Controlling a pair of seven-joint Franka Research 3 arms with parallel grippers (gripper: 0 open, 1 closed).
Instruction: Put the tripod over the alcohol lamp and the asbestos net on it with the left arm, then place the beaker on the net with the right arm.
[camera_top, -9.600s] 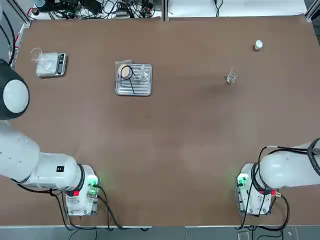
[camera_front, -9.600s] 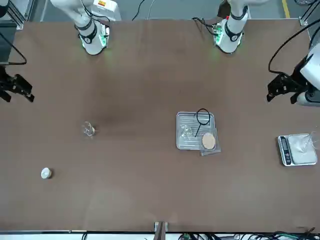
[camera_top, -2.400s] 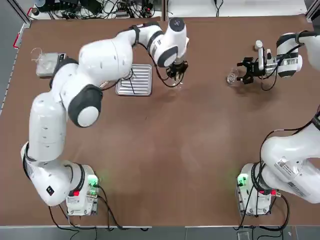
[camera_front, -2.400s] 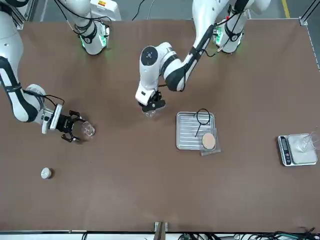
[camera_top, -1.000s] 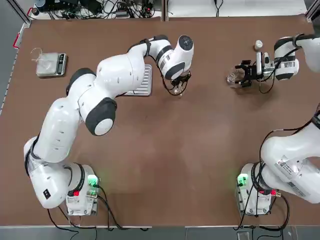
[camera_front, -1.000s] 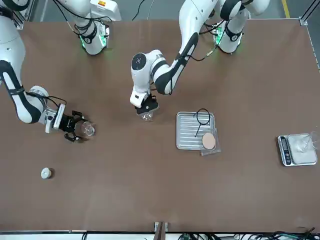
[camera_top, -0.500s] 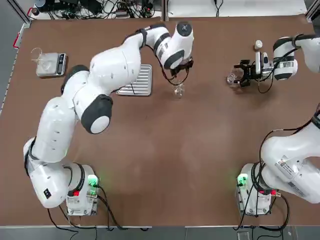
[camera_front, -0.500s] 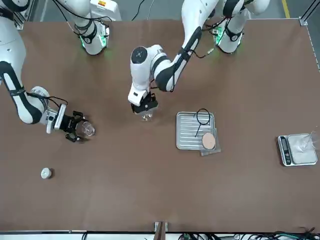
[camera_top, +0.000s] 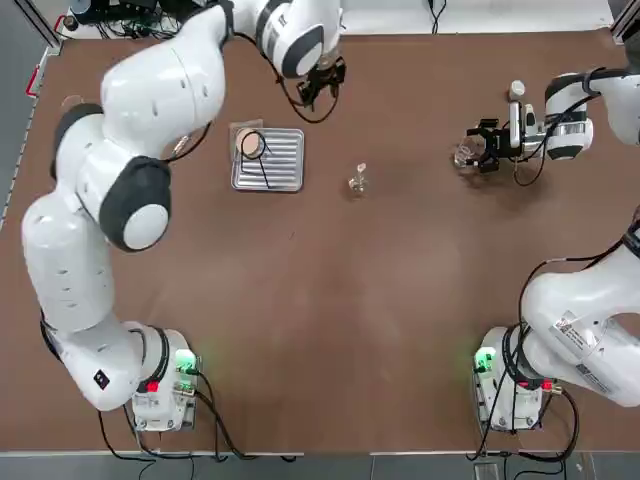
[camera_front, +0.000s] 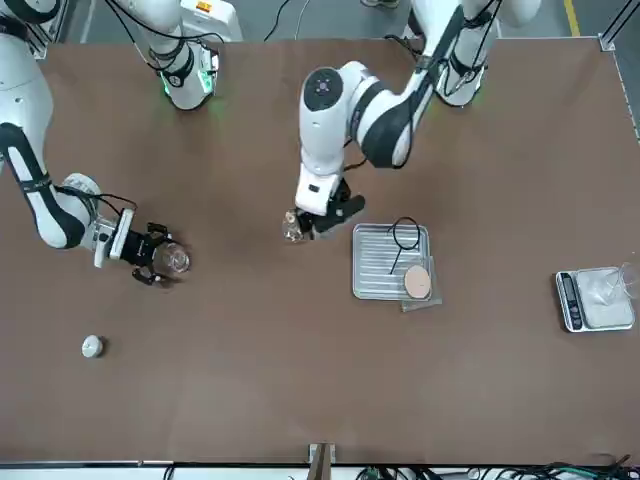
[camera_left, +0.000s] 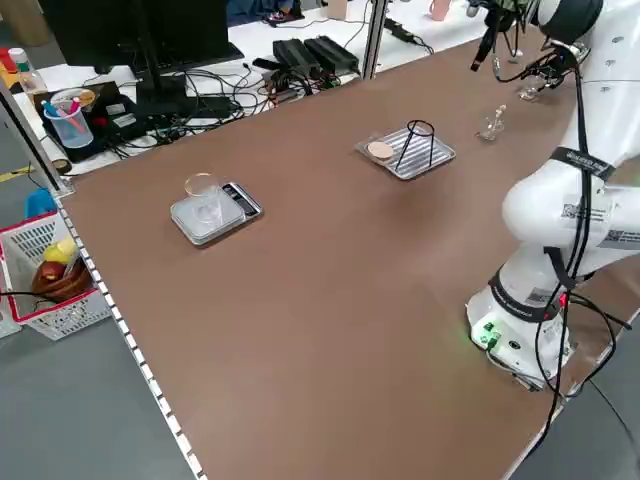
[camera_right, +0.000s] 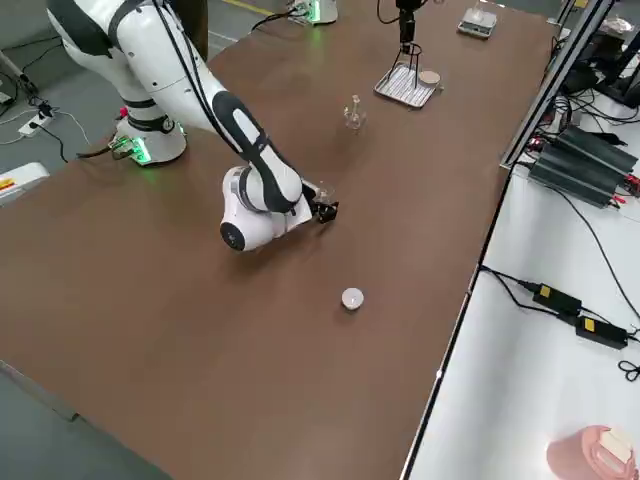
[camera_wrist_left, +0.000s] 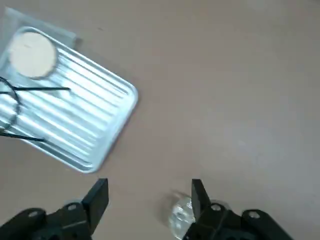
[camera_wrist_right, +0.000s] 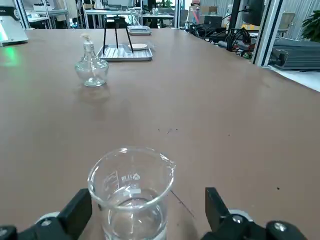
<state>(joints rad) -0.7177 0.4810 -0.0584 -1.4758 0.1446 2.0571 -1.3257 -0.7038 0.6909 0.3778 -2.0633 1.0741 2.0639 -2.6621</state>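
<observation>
Seen from overhead, the lamp (camera_top: 357, 181) stands alone mid-frame on the tabletop (camera_top: 330, 320), while the left hand (camera_top: 322, 82) hovers empty near the upper edge, fingers apart. The left wrist view adds the tray (camera_wrist_left: 75, 130) carrying the tripod (camera_wrist_left: 20, 112) and net (camera_wrist_left: 33, 52). The right wrist view shows the beaker (camera_wrist_right: 131, 192) upright between the right hand's (camera_wrist_right: 145, 215) wide-open fingers, not gripped. A scale (camera_front: 595, 298) sits at the front view's right, a white cap (camera_front: 92, 346) lower left.
</observation>
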